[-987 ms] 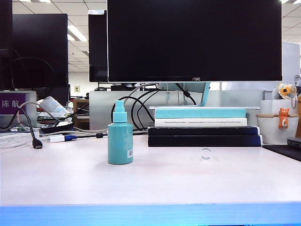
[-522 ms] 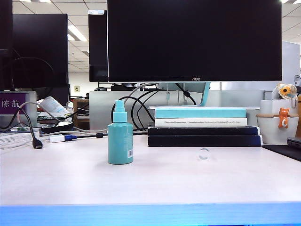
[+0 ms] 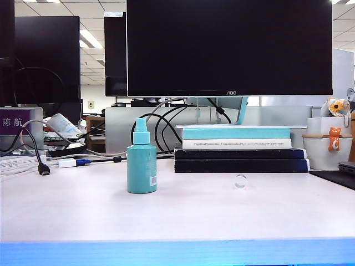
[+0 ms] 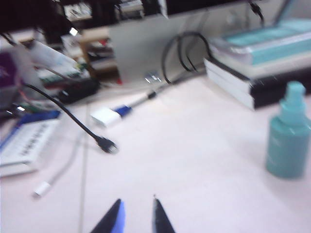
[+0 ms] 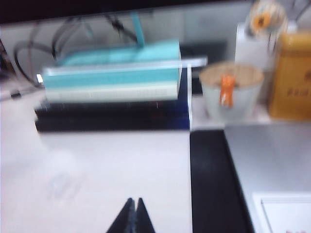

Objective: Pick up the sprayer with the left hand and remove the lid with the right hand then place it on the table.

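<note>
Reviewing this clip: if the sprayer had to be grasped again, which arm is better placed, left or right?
Left. The left pincer, slightly parted, has the upright sprayer in its wrist view. The right pincer is shut and faces the book stack; the lid already lies on the table.

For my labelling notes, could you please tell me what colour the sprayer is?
Teal, with a white barcode label; the sprayer shows best in the exterior view.

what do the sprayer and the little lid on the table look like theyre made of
Sprayer: apparently plastic, opaque teal, smooth with a slight sheen, and a white printed label. Lid: probably clear plastic; the table shows through it, only its rim outlined.
</note>
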`<state>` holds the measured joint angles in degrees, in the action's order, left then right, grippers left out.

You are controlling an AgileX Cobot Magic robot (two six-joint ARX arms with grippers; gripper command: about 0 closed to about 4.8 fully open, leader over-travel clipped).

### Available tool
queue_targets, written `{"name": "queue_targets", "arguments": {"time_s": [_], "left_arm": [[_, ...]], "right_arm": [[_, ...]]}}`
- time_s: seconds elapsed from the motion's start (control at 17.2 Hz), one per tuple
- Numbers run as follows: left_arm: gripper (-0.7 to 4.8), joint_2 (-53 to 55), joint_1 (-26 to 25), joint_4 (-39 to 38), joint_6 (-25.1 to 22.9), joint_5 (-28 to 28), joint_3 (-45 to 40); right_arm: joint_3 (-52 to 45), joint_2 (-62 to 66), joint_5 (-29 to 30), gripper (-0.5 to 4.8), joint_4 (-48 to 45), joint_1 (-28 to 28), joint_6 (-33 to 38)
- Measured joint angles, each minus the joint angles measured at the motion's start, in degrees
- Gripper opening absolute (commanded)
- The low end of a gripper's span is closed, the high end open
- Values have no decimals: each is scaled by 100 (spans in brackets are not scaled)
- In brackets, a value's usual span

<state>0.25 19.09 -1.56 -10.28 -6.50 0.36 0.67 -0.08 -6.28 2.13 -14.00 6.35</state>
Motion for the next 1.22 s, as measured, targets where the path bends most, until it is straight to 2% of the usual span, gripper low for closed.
{"name": "queue_targets", "arguments": {"time_s": [0.17,0.35,0.46,0.75,1.22], "left_arm": [[88,0,-424,57,0,-13,4],[89,0,-1311,46,0,-20,2],[88,0,-1633,48,0,-22,2],[88,0,-1683,44,0,-17,2],[89,0,-1683,44,0,-15,2]], "right_arm": [[0,13,11,1,-24,321,2],[0,13,28,1,9,647,2],[0,13,26,1,33,752,2],[0,15,31,1,562,752,2],[0,15,28,1,492,756,2]]}}
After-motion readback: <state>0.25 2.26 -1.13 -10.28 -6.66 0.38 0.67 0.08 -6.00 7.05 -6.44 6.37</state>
